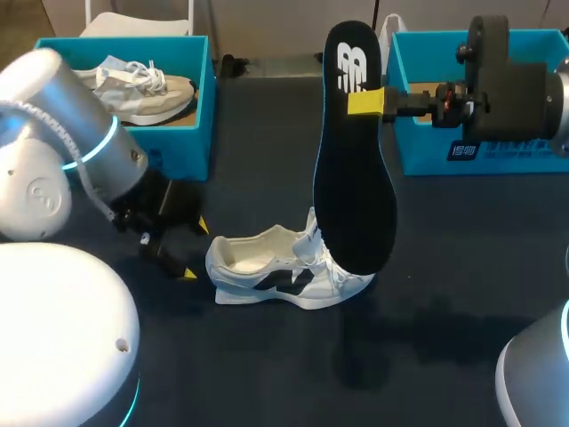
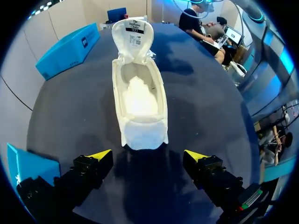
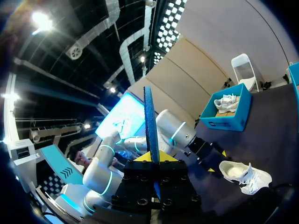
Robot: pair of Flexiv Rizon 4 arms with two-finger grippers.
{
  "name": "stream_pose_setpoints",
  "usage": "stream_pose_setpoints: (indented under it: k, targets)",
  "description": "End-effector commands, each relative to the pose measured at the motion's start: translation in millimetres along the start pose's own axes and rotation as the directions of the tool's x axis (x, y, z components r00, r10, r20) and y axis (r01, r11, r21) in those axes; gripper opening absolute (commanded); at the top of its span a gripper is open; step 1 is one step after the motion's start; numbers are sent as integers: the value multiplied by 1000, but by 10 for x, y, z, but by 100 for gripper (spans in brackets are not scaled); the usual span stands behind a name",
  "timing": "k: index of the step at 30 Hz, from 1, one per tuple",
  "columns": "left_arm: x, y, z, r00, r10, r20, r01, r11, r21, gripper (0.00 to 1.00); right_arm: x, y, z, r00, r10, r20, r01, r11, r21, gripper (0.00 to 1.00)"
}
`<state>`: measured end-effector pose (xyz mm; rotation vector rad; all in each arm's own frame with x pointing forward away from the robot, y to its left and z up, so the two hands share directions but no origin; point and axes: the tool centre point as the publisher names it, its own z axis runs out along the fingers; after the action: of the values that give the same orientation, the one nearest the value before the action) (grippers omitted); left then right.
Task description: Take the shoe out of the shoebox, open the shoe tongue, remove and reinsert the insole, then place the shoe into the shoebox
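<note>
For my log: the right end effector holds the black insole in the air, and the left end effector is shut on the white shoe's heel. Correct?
No: the left wrist view shows the left end effector open, the heel of the white shoe just ahead of it, untouched. The right end effector does hold the black insole in the air.

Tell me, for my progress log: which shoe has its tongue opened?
The white shoe on the table, tongue folded back; the other shoe lies laced in the left shoebox.
</note>
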<state>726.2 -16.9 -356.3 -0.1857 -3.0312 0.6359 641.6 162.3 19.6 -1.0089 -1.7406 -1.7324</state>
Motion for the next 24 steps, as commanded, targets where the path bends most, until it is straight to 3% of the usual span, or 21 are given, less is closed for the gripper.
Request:
stream_pose_setpoints:
  k: [1, 10, 24]
  targets:
    - [-46, -77, -87, 1000, -7, -12, 6, 988, -153, 100, -9, 7, 26, 1000, 1, 1, -1, 1000, 1, 0]
    - [-42, -254, -195, 1000, 4, -24, -9, 973, -232, 100, -9, 7, 26, 1000, 1, 1, -1, 1000, 1, 0]
    - [-69, -540, -156, 999, 8, -53, -24, 949, -314, 100, -9, 7, 26, 1000, 1, 1, -1, 1000, 1, 0]
